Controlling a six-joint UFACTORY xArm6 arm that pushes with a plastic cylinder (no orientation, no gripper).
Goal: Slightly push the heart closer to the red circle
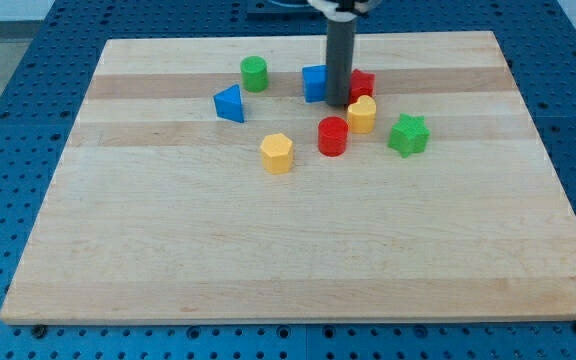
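Observation:
The yellow heart point(362, 114) lies right of the board's middle, near the view's top. The red circle point(333, 136) stands just below and left of it, almost touching. My tip point(339, 104) is down on the board just left of the heart's upper edge, between the blue cube point(315, 83) and a red block point(363, 83) whose shape is partly hidden by the rod.
A green circle point(254, 73) and a blue triangle point(230, 103) lie to the left near the top. A yellow hexagon point(277, 153) sits left of the red circle. A green star point(408, 134) is right of the heart. The wooden board point(288, 250) rests on a blue pegboard table.

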